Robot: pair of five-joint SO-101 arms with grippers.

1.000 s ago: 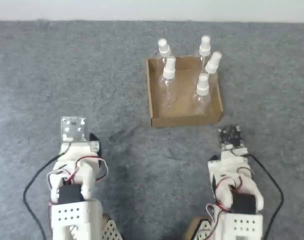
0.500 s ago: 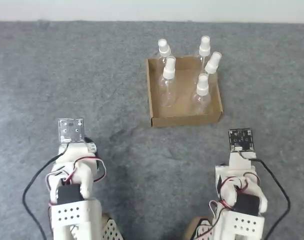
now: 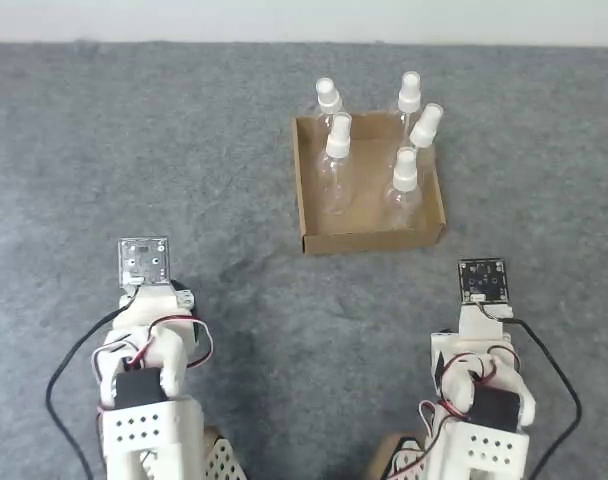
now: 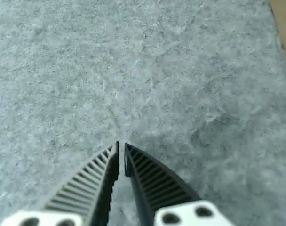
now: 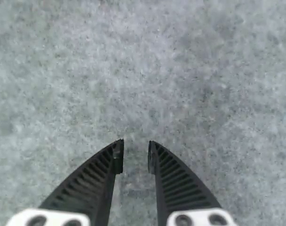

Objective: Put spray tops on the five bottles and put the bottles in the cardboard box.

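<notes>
Two sets of fingers hang low over the grey counter (image 3: 184, 150). The left arm's fingers (image 4: 115, 153) are almost closed, with a bare slit between the tips, gripping nothing. Ahead of them and off to the right, the cardboard box (image 3: 369, 241) holds five upright bottles (image 3: 336, 170) wearing spray tops (image 3: 405, 168). The right arm's fingers (image 5: 115, 157), nearer the box, are parted a little and empty.
</notes>
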